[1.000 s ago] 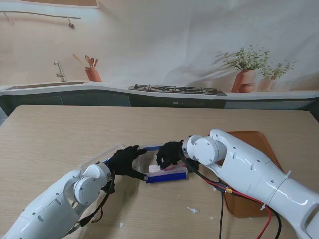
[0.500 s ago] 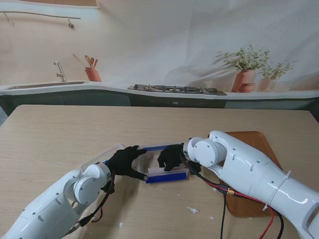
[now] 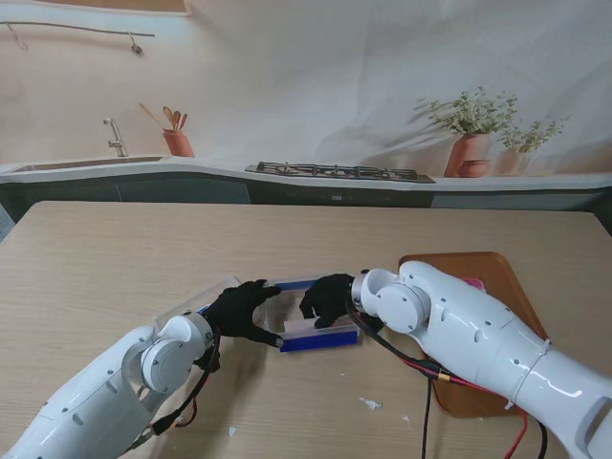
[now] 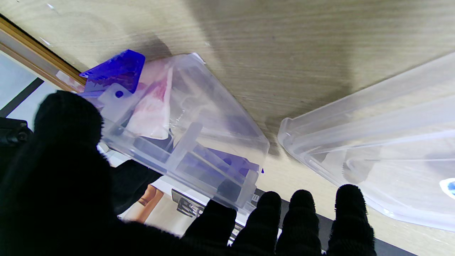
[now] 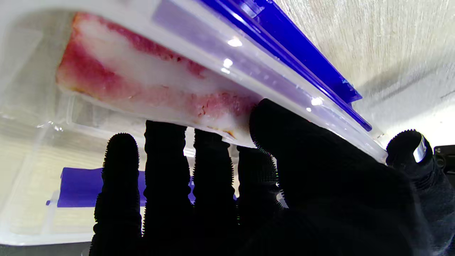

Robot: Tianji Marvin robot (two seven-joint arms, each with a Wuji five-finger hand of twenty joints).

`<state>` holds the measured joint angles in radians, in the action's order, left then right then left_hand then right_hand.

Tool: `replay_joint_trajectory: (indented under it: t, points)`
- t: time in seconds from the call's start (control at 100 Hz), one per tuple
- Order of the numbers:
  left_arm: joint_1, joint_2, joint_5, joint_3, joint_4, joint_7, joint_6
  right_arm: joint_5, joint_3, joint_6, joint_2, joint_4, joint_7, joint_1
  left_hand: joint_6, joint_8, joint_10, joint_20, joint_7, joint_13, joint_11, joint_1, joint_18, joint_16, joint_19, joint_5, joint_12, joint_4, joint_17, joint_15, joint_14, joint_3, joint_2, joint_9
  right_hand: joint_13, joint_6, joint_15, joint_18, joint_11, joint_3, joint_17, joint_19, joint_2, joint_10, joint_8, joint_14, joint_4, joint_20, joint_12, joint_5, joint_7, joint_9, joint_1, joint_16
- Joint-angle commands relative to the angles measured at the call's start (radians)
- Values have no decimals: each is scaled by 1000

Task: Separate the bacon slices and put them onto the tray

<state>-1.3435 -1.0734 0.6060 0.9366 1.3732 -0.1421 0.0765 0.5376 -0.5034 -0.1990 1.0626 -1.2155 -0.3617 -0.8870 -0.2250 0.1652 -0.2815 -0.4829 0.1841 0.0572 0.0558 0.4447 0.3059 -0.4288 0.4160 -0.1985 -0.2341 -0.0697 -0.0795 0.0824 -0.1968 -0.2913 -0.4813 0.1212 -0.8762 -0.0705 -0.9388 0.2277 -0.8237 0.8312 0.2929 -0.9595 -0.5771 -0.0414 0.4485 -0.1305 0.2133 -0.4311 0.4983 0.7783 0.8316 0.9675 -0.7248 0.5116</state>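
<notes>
Wooden table (image 3: 115,249) seen from the stand, bearing all other items. The landmark is the clear plastic container (image 3: 320,330) with blue clips, lying near the table's middle. To the right of the container, and largely covered by the right forearm, lies the brown tray (image 3: 497,273); a small pink patch shows on its far part, possibly one slice already delivered, though it is too small to confirm. Just left of the container rests its detached clear lid (image 4: 384,142).

Progress, as judged: the container is open and bacon remains inside it, so most of the separating is yet to be done.

Left hand (image 3: 244,309): thumb and fingers spread and hooked over the container's left end, apparently steadying it; whether it truly clamps the wall cannot be told.

Right hand (image 3: 328,298): reaching into the container from above. In the right wrist view its fingers (image 5: 209,156) are extended side by side and their tips meet the edge of the bacon slab (image 5: 149,81), with the thumb pressed against the container wall beside the meat. No slice is lifted; the hand touches without enclosing.
</notes>
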Motion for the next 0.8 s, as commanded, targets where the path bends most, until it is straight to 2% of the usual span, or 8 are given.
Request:
replay_joint_trajectory:
  t: [0.0, 0.12, 0.34, 0.52, 0.79]
  points:
    - [-13, 2, 3, -2, -10, -23, -3, -22, 1, -9, 8, 18, -16, -15, -63, -9, 117, -21, 11, -33, 41, 92, 6, 8, -33, -27, 7, 18, -11, -18, 13, -107, 18, 27, -69, -71, -25, 14, -58, 34, 16, -47, -9, -35, 55, 13, 40, 1, -4, 66, 121, 61, -61, 3]
    - [-13, 2, 4, -1, -10, -22, -2, -8, -12, -40, 11, 29, 16, -27, -61, -9, 117, -21, 11, -33, 43, 92, 6, 8, -33, -27, 8, 18, -11, -18, 14, -107, 18, 27, -72, -70, -97, 6, -140, 46, 35, -79, 3, -55, 81, 11, 37, -8, 39, 56, 122, 52, -69, 48]
    - [-12, 3, 4, -3, -10, -25, -4, 92, -81, -80, 0, -13, 66, -62, -61, -9, 119, -20, 10, -33, 43, 92, 5, 9, -34, -26, 10, 18, -11, -18, 15, -107, 18, 26, -55, -78, -158, -1, -177, 59, 33, -103, -3, -64, 100, 6, 37, -27, 80, 61, 120, 48, -73, 86]
    - [-15, 2, 6, -1, -8, -20, 0, 159, -178, -87, -18, -110, 47, -115, -62, -10, 118, -20, 9, -34, 40, 92, 6, 9, -34, -23, 11, 18, -11, -19, 14, -107, 18, 24, -40, -80, -176, -1, -183, 64, 23, -104, -1, -66, 105, 4, 38, -33, 95, 62, 119, 42, -76, 99]
    - [-20, -1, 9, 7, -6, -3, 5, 198, -257, -105, -27, -179, 29, -145, -60, -10, 120, -21, 8, -33, 37, 92, 6, 8, -32, -21, 9, 17, -10, -19, 15, -108, 15, 22, -37, -76, -181, 3, -186, 63, 14, -96, 2, -67, 112, 3, 38, -33, 109, 62, 118, 38, -75, 105]
